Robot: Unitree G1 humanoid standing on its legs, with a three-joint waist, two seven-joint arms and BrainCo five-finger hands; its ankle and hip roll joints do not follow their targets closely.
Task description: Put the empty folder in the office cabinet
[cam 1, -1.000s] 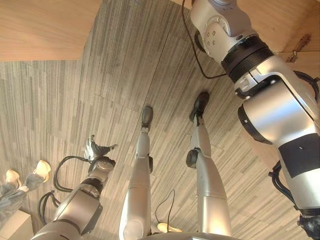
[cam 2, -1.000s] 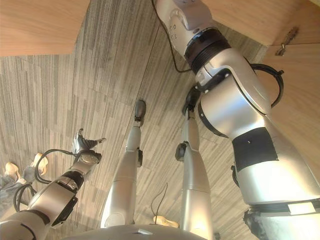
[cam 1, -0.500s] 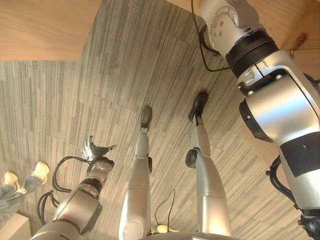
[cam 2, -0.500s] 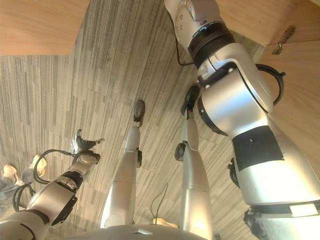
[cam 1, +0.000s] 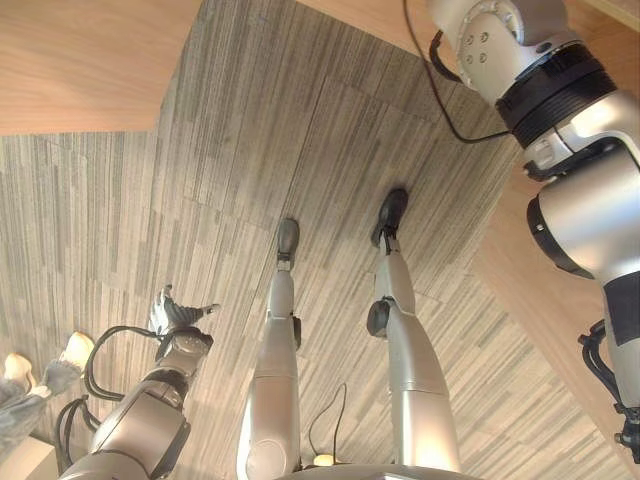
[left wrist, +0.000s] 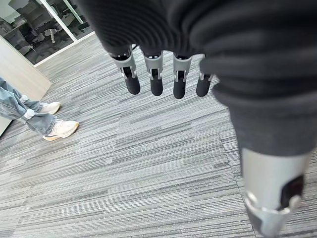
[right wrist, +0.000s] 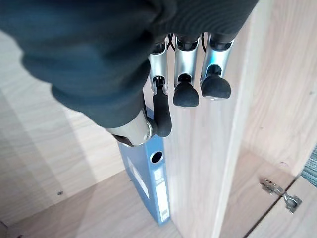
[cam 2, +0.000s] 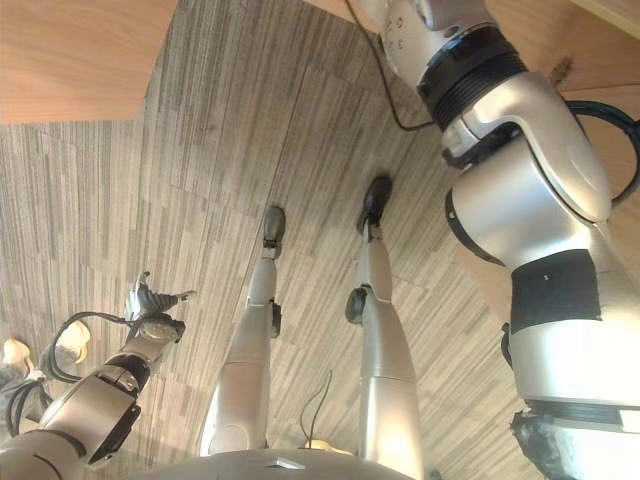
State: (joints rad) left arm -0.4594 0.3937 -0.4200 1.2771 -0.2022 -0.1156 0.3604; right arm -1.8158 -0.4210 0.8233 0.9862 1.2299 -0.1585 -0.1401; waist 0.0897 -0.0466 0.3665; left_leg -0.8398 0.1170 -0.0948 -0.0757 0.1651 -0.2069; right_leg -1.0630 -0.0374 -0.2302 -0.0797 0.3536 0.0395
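Note:
A blue folder [right wrist: 148, 181] stands upright on the wooden cabinet shelf [right wrist: 74, 213], its side against an upright wooden divider [right wrist: 208, 163]. My right hand [right wrist: 163, 111] is right over its top end; the thumb and one curled finger close on the top of the spine, while the other fingers hang loose beside the divider. The right arm [cam 1: 560, 100] reaches up and forward out of the eye views. My left hand [cam 1: 175, 315] hangs low at my left side over the carpet, its fingers [left wrist: 156, 82] straight and holding nothing.
A metal door hinge [right wrist: 280, 193] sits on the cabinet wall by the shelf's edge. A person in jeans and pale shoes [left wrist: 59, 129] stands on the grey striped carpet to my left, also seen as a shoe [cam 1: 70, 350]. Wooden cabinet panels [cam 1: 80, 60] rise ahead.
My right arm has moved up and to the right in the eye views, further towards the cabinet. The view has shifted slightly; the left hand sits a little lower left.

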